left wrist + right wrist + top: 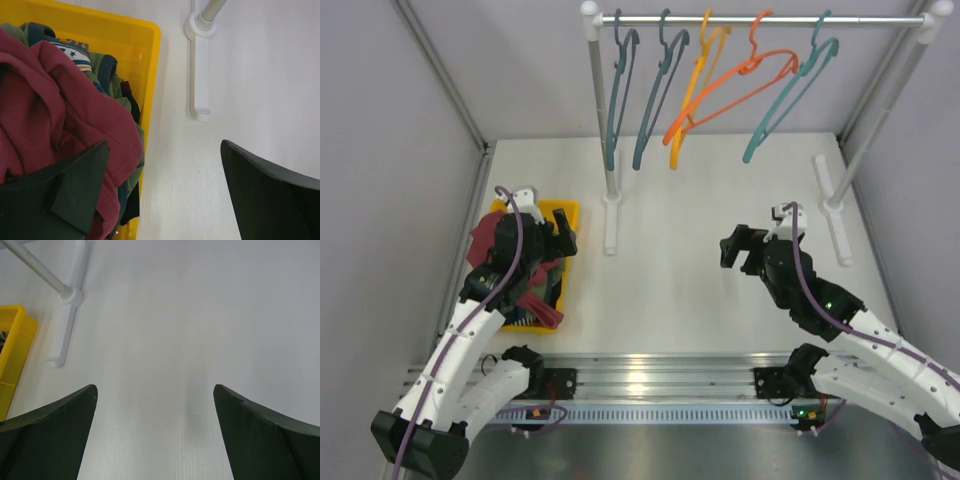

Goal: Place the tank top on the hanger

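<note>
left fingers (75, 185) gape wide over the tank top (45, 100) in the yellow bin (125, 35); right fingers (50, 430) wide, empty. best pinch maroon cloth alone, sparing the olive garment (102, 70).

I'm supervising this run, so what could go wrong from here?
The tank top lies piled with an olive-green garment in the yellow bin, so the open left hand may drag both out. The teal hanger hangs close beside the orange hanger on the rail; lifting it could snag or knock that one.
</note>
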Robot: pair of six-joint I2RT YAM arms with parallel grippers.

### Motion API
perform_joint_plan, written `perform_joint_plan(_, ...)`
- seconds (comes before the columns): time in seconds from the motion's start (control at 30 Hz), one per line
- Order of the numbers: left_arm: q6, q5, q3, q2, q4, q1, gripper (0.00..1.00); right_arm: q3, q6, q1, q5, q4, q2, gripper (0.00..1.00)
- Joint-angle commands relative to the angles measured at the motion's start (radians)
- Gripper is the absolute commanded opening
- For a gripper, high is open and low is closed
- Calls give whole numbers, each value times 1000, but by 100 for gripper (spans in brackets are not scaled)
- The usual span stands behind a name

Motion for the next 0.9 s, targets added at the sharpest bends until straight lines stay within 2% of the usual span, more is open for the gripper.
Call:
perform_joint_plan(0.0,-13,-15,28,-7,-12,3,98,25,-7,12,-24,-10,2,100)
perform_joint_plan(0.23,-17,-58,72,-16,-67,3,98,13,-5,12,-63,-10,9,100)
perform_joint_plan(0.33,-43,-125,118,-22,-124,3,98,11,-5,12,-83,-4,16,100)
perform_joint_plan(0.37,-56,-160,133,-19,-150,3,98,11,-7,12,-89,-1,19,100)
perform_joint_plan(0.47,-158,-442,193,-1,-292,3,94,16,-7,12,-116,4,28,100)
perform_joint_plan(0.63,-252,-622,187,7,-412,4,83,5,-4,12,-145,27,38,100)
perform_joint_plan(0.7,-274,-639,161,16,-416,6,79,0,-2,14,-159,39,45,100)
perform_joint_plan(0.87,-295,-638,106,78,-379,44,78,3,0,12,-185,44,71,100)
